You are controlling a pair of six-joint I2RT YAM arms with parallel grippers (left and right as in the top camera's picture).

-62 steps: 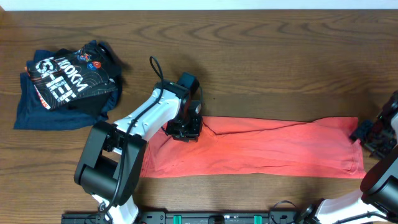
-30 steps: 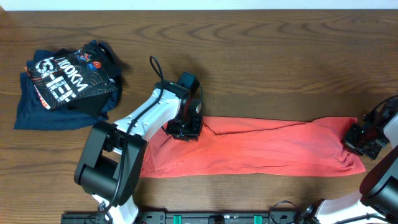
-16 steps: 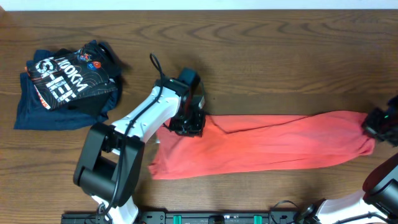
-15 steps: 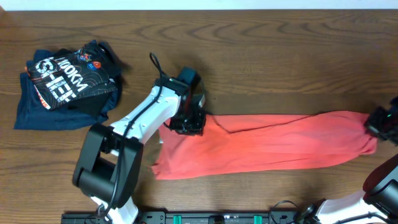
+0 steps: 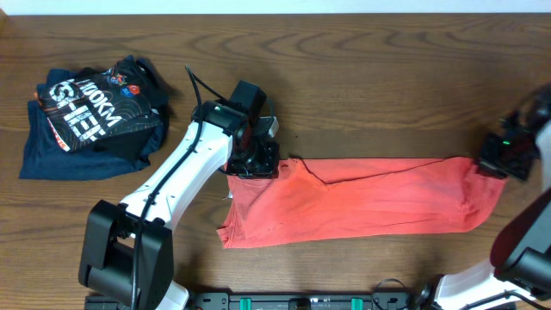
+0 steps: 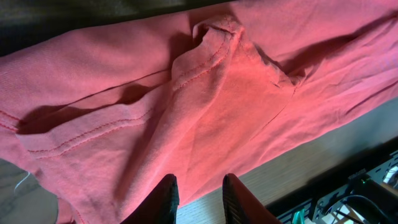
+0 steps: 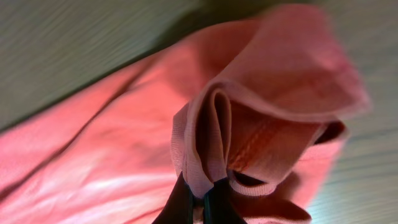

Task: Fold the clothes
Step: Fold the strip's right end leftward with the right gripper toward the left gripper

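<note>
1. Overhead view: at far left a navy pile (image 5: 86, 120) lies well apart from the work and is best left untouched.
2. The left jaws are seen part open over the left end of the shirt (image 5: 362, 202); any pinch must be firm, so that no cloth is let slip.
3. The shirt is stretched in a long band across the table (image 5: 362, 77); it should be held taut and level, so that creases are drawn out before a fold is laid.
4. At far right, the right jaws are clamped on a doubled hem; both ends should be moved together.
</note>
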